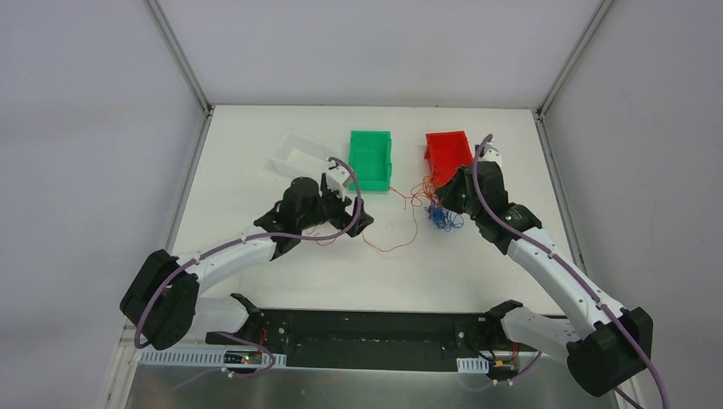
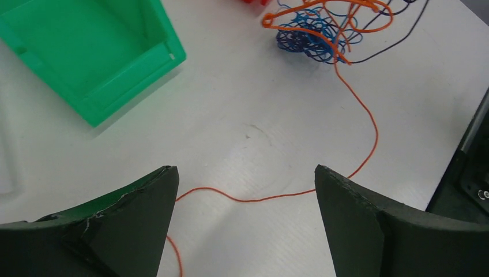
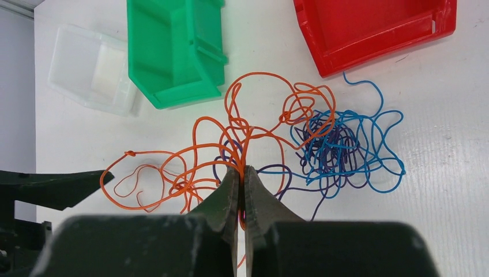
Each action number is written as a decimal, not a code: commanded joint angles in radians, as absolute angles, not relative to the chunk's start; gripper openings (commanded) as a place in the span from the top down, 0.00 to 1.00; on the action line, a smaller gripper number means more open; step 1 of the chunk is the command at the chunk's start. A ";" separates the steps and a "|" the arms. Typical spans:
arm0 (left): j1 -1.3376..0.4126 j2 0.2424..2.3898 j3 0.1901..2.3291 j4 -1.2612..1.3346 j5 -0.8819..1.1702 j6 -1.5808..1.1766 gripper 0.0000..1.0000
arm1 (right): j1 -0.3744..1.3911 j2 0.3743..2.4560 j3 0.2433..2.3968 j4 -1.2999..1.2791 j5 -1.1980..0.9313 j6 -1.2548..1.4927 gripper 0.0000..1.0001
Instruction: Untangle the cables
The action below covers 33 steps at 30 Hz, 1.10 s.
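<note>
The cables form a tangle (image 1: 441, 213) in front of the red bin: orange loops (image 3: 254, 109), a blue scribble (image 3: 352, 144) and dark purple strands (image 3: 328, 151). My right gripper (image 3: 242, 169) is shut on a bundle of orange strands at the tangle's left side; it shows in the top view (image 1: 443, 198). One long orange strand (image 2: 271, 198) runs from the tangle (image 2: 323, 29) across the table and lies well below my left gripper (image 2: 245, 170), which is open and empty. The left gripper also shows in the top view (image 1: 358, 220).
A green bin (image 1: 371, 158), a red bin (image 1: 448, 153) and a clear tray (image 1: 294, 153) stand in a row at the back. The green bin (image 2: 86, 52) is close beyond the left gripper. A black rail (image 1: 367, 328) lies along the near edge.
</note>
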<state>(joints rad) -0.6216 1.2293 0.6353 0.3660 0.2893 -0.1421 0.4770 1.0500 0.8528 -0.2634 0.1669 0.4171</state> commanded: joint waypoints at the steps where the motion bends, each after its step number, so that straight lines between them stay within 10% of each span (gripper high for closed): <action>1: -0.724 1.284 0.706 0.491 0.267 -0.159 0.09 | 0.474 1.053 0.908 -0.276 0.162 0.413 1.00; 27: -0.967 1.745 0.852 0.862 -0.103 -0.561 0.21 | 0.474 1.068 0.907 -0.234 0.157 0.452 1.00; 33: -0.975 1.797 0.846 0.929 -0.103 -0.563 0.89 | 0.473 1.064 0.907 -0.239 0.172 0.455 1.00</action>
